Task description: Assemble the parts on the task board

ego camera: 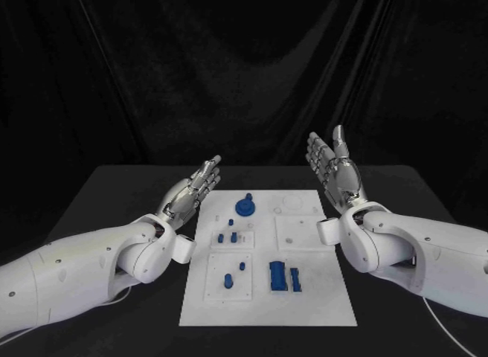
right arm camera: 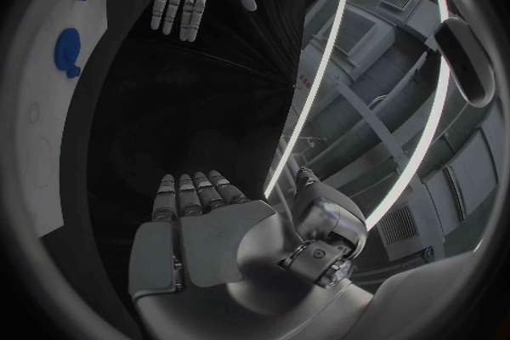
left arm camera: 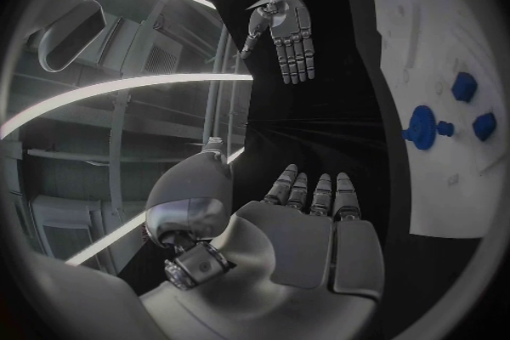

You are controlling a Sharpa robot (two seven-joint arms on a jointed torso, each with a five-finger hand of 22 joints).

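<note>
Both my hands hang flat and empty, fingers straight: left hand (ego camera: pixel 193 190) and right hand (ego camera: pixel 334 168) flank the task board (ego camera: pixel 319 297) between them. Blue parts (ego camera: pixel 278 275) sit on it below my palms. Starting or finished, I can't judge.

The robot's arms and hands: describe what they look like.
Both arms are smooth, rounded white shells with small dark dots. The left arm and right arm each end in a white wrist collar. The left hand and right hand are silver metal with segmented fingers. A thin pale cable trails below each arm.
</note>
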